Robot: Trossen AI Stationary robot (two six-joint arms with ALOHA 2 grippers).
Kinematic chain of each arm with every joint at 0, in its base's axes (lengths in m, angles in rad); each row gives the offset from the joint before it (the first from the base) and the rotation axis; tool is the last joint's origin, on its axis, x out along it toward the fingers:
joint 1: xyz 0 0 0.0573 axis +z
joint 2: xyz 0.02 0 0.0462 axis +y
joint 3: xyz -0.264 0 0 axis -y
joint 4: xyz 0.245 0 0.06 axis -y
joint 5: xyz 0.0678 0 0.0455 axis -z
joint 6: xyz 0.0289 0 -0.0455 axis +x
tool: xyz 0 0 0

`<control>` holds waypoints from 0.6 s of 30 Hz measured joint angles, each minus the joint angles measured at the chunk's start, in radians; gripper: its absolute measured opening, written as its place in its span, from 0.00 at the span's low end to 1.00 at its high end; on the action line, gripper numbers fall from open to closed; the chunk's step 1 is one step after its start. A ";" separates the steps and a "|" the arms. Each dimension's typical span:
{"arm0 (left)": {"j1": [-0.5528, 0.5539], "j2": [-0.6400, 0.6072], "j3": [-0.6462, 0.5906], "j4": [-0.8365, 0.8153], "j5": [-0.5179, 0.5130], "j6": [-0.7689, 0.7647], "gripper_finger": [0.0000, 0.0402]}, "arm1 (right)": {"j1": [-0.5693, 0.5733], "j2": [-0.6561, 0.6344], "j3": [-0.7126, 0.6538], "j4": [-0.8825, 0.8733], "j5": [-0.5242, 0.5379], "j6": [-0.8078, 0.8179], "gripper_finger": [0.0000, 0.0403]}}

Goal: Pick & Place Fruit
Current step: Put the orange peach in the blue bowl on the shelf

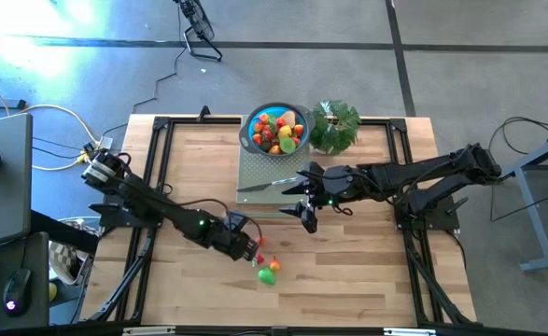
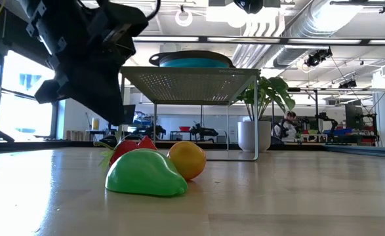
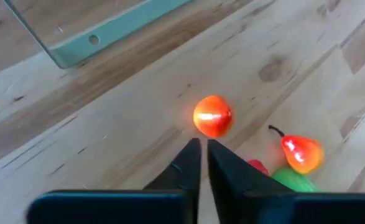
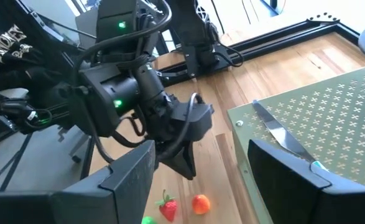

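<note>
Left gripper (image 1: 251,250) is hovering low over the desk (image 1: 367,280) with its fingers (image 3: 188,163) pressed together and nothing between them. Just ahead of its tips an orange toy fruit (image 3: 213,115) is sitting loose on the wood, close to the fingers but not held. Off to one side of the gripper three more pieces are lying bunched together: a red-and-yellow pear (image 3: 302,153), a green pear (image 2: 145,174) and a strawberry (image 4: 168,209). In the low view the green pear is sitting nearest the camera, with the strawberry and a rounded yellow-orange piece behind it, all resting on the desk.

Right gripper (image 1: 303,199) is waiting with its fingers spread apart and empty, poised at the near edge of the perforated metal stand (image 4: 331,118). A slim silver knife (image 4: 280,135) is lying on that stand just beyond its fingers, untouched.

Blue bowl (image 1: 252,133) is standing on the far end of the stand, well away from both grippers, and is already heaped with mixed red, orange, yellow and green fruit (image 1: 278,130). A leafy green plant (image 1: 335,125) is standing beside the bowl.

Progress, as a judgement: most of the fruit appears to be in the bowl; the small cluster by the left gripper is what is left. No piece is in hand at present, so the next grasp is not yet made. The left gripper would need to part its fingers before taking the orange piece.
</note>
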 joint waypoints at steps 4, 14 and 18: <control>0.034 0.000 0.000 -0.021 0.069 0.024 0.20 | 0.000 0.000 0.000 0.000 0.001 0.001 0.62; 0.051 0.000 0.000 -0.049 0.080 0.023 0.61 | 0.000 0.000 0.000 0.000 0.001 0.002 0.62; 0.050 0.000 0.000 -0.038 0.080 0.020 0.72 | 0.000 0.000 0.000 0.000 0.001 0.002 0.62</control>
